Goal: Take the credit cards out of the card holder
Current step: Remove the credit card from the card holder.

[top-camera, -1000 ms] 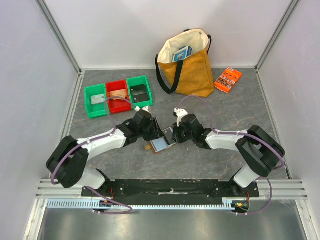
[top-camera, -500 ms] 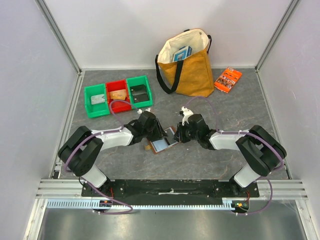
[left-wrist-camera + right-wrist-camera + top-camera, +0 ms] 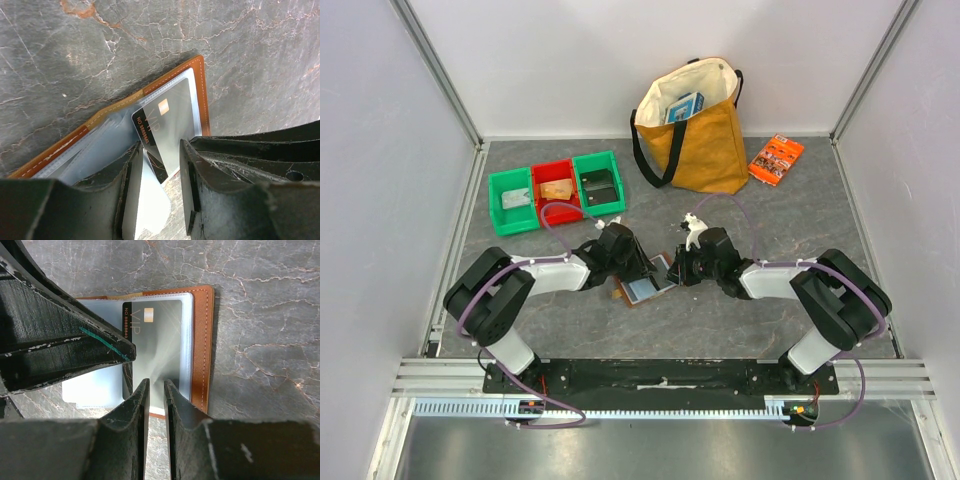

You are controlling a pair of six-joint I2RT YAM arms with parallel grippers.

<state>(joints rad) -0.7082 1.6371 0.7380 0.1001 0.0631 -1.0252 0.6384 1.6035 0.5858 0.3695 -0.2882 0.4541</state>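
Observation:
The brown card holder lies open on the grey table between both grippers. Its brown edge shows in the left wrist view and the right wrist view. A dark grey credit card marked VIP sits in a clear pocket and also shows in the right wrist view. My left gripper is open over the holder, with a pale sheet leaning on one finger. My right gripper stands at the card's near edge, jaws almost together, nothing between them.
Three small bins stand at the back left, green, red and green. A yellow tote bag stands at the back. An orange printed packet lies to its right. Walls enclose the table.
The left arm's elbow has swung right and inward, and its gripper has settled lower onto the holder. The right gripper has shifted slightly. The holder has stayed in place.

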